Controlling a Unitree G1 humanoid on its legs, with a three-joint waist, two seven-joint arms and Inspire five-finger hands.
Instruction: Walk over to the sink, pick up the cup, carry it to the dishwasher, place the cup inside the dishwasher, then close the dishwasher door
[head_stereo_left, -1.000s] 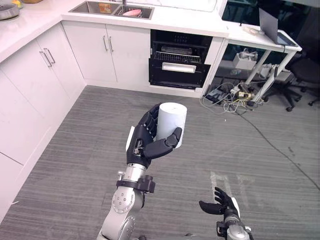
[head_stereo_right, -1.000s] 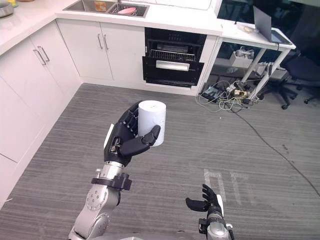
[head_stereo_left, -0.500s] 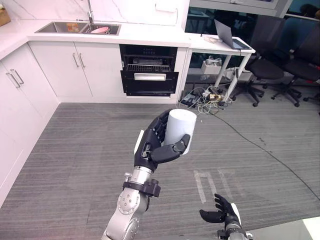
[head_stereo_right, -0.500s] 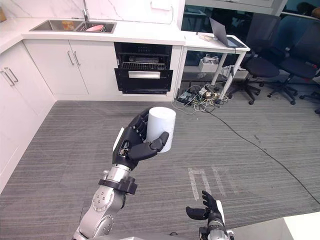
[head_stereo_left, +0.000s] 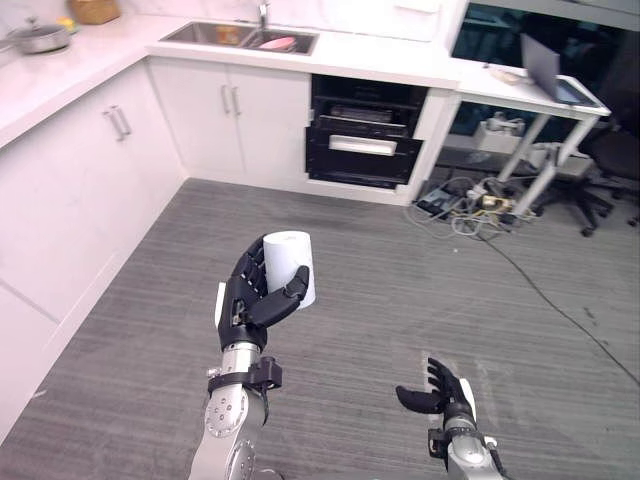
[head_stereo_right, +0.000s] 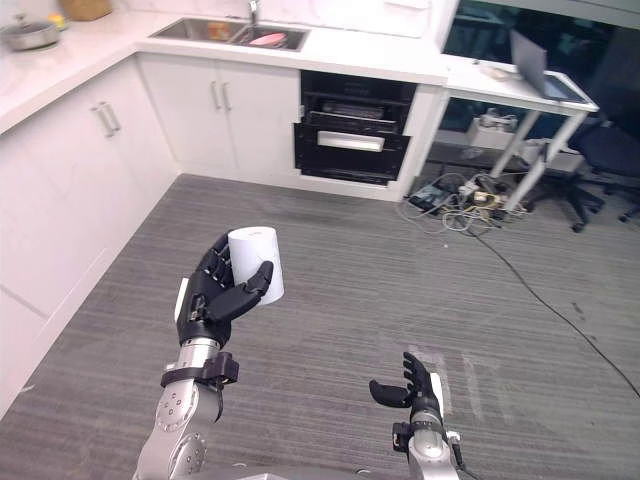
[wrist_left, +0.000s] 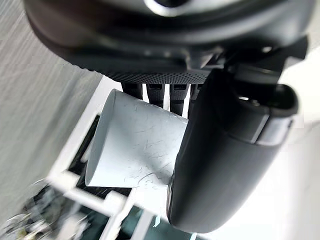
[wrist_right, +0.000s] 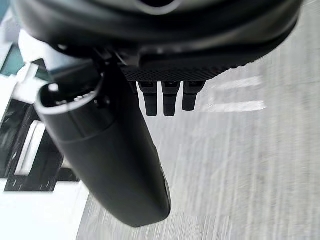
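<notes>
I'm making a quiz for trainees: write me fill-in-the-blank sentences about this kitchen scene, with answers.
The left hand grips a cup whose colour is ___.
The right hand, fingers relaxed, holds ___.
The dishwasher stands to the ___ of the sink.
Missing words: white; nothing; right.

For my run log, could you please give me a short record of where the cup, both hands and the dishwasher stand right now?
cup: white, upside down, held above the grey floor
left hand: fingers and thumb curled round the cup
right hand: low, fingers relaxed, holding nothing
dishwasher: under the counter, right of the sink, open, rack showing
task stage: cup picked up, not yet in the dishwasher
</notes>
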